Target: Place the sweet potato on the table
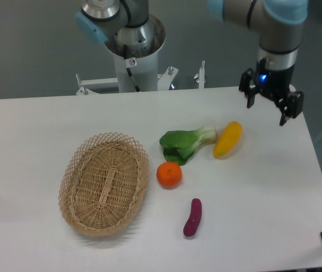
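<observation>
The sweet potato (193, 217) is a slim magenta-purple piece lying flat on the white table (263, 192), in front of the orange and to the right of the basket. My gripper (267, 111) hangs above the table's far right part, far from the sweet potato. Its two dark fingers are spread apart, open and empty.
An oval wicker basket (105, 182) sits left of centre with nothing in it. A round orange (169, 174) lies beside it. A green leafy vegetable (185, 143) and a yellow oblong vegetable (228, 139) lie behind. The robot's base (134, 54) stands at the back edge.
</observation>
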`<control>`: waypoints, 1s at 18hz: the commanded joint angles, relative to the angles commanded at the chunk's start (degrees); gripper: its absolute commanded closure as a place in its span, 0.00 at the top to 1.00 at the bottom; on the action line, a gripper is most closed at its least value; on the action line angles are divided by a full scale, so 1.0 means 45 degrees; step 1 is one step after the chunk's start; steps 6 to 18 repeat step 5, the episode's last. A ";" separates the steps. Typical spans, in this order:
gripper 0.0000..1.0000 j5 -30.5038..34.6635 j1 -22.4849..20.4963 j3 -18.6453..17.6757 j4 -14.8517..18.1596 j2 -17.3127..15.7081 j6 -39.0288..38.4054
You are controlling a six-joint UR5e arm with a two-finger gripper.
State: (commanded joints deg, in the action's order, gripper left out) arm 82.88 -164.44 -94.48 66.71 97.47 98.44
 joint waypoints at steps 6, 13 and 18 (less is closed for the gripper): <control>1.00 -0.0039 0.0019 -0.0039 0.0000 -0.0020 -0.0020; 1.00 -0.0039 0.0019 -0.0039 0.0000 -0.0020 -0.0020; 1.00 -0.0039 0.0019 -0.0039 0.0000 -0.0020 -0.0020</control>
